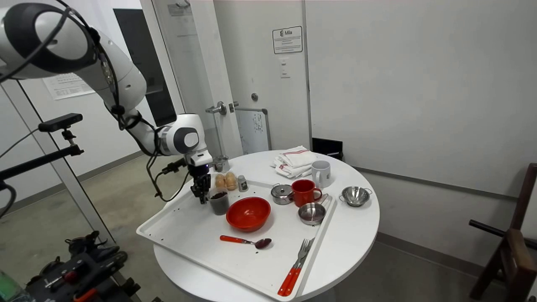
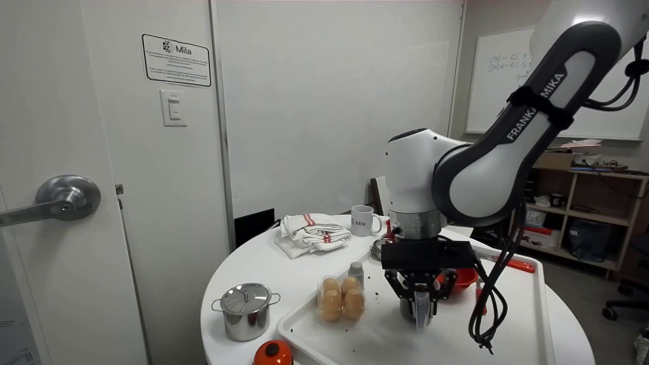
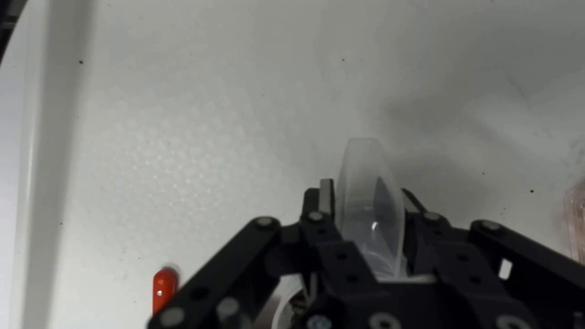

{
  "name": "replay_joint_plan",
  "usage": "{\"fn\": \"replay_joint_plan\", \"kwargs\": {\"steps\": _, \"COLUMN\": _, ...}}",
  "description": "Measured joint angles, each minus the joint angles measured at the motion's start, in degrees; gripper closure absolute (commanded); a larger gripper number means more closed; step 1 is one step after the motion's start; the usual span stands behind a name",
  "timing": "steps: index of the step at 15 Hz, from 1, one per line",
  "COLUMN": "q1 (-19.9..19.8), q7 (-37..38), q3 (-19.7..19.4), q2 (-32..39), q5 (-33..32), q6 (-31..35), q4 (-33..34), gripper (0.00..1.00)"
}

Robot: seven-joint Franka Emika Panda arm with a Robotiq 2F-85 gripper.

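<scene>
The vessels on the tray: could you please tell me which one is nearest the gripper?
The clear cup with dark contents, right at the gripper; the red bowl, red mug, lidded pot and metal pan all stand farther off.

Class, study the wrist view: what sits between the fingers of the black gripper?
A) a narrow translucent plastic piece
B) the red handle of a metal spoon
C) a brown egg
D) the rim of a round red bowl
A, as the narrow translucent plastic piece stands between the fingers of the black gripper, while the red spoon handle lies apart on the white tray.
</scene>
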Motion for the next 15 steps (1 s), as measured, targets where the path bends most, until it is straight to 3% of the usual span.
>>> {"fn": "replay_joint_plan", "kwargs": {"steps": 2, "q1": 0.03, "q7": 0.0, "q3": 0.0, "q2": 0.05, "q5": 0.0, "q6": -0.05, "q4": 0.13, "gripper": 0.52}}
{"fn": "replay_joint_plan", "kwargs": {"steps": 3, "q1": 0.07, "q7": 0.0, "q3": 0.0, "q2": 0.07, "q5": 0.0, "q6": -0.05, "q4": 0.14, "gripper": 0.45}}
{"fn": "replay_joint_plan", "kwargs": {"steps": 4, "q1": 0.11, "q7": 0.0, "q3": 0.0, "q2": 0.07, "q5": 0.0, "q6": -0.05, "q4": 0.15, "gripper": 0.54}}
{"fn": "replay_joint_plan", "kwargs": {"steps": 5, "q1": 0.16, "q7": 0.0, "q3": 0.0, "q2": 0.07, "q5": 0.0, "q6": -0.05, "q4": 0.15, "gripper": 0.79}}
{"fn": "replay_joint_plan", "kwargs": {"steps": 6, "q1": 0.21, "q7": 0.0, "q3": 0.0, "q2": 0.07, "q5": 0.0, "q6": -0.05, "q4": 0.15, "gripper": 0.79}}
{"fn": "replay_joint_plan", "kwargs": {"steps": 7, "q1": 0.25, "q7": 0.0, "q3": 0.0, "q2": 0.07, "q5": 0.0, "q6": -0.05, "q4": 0.15, "gripper": 0.7}}
{"fn": "replay_joint_plan", "kwargs": {"steps": 12, "q1": 0.47, "q7": -0.01, "q3": 0.0, "q2": 0.07, "q5": 0.0, "q6": -0.05, "q4": 0.17, "gripper": 0.97}}
{"fn": "replay_joint_plan", "kwargs": {"steps": 15, "q1": 0.56, "q7": -0.04, "q3": 0.0, "q2": 0.07, "q5": 0.0, "q6": -0.03, "q4": 0.16, "gripper": 0.93}}
